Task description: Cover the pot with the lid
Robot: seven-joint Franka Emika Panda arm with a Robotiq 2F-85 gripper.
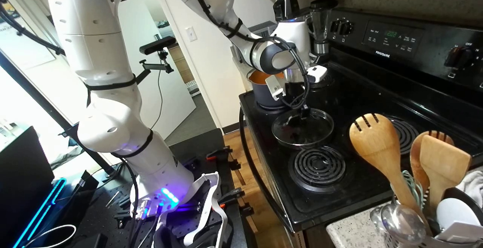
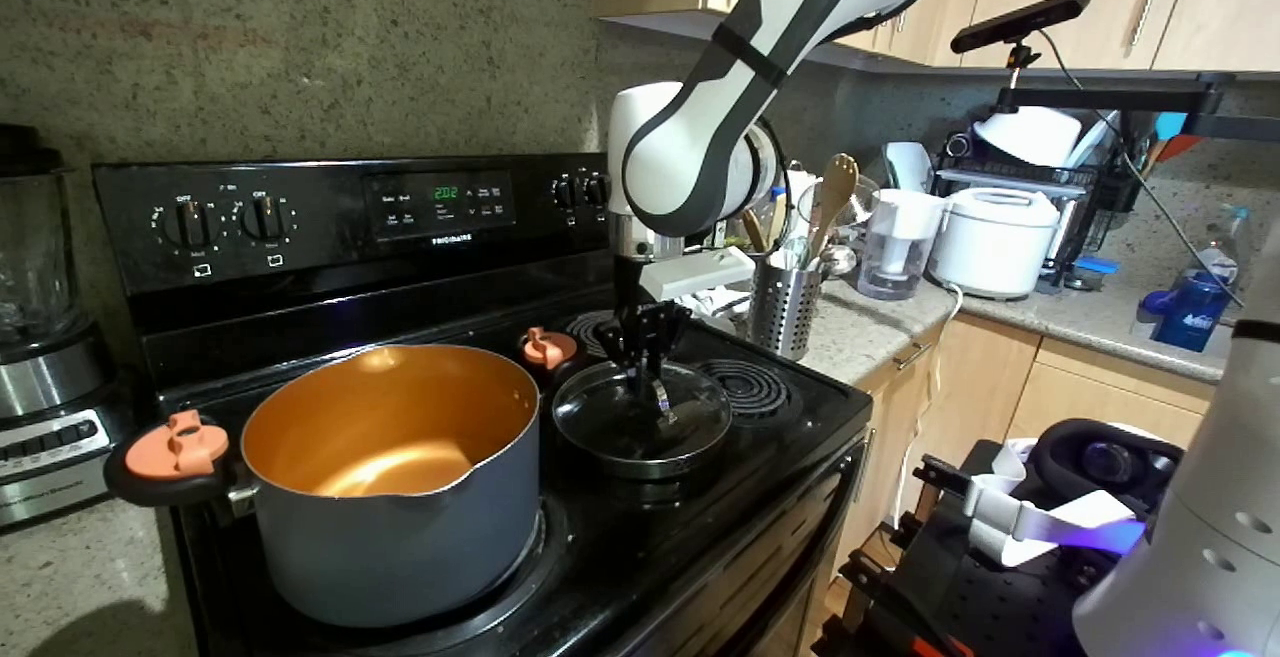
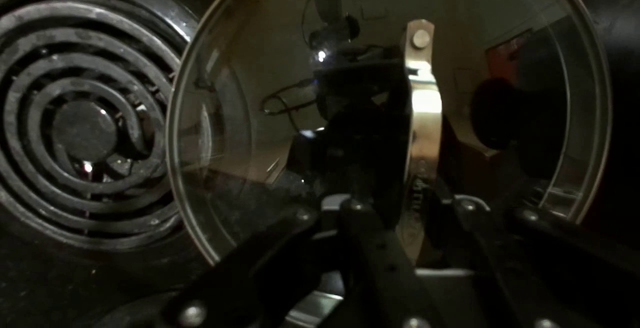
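Metal handle (image 3: 425, 133) stands between the jaws of your end effector (image 3: 416, 218); gripped or not, I can't tell: confirm before lifting the lid (image 2: 622, 434).

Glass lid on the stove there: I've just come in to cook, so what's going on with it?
A robot arm has its gripper at the metal handle of the glass lid, one jaw on each side; whether it is gripped I can't tell. The lid lies on the stovetop between a coil burner and the grey pot. The pot stands uncovered, and the lid seems meant for it.
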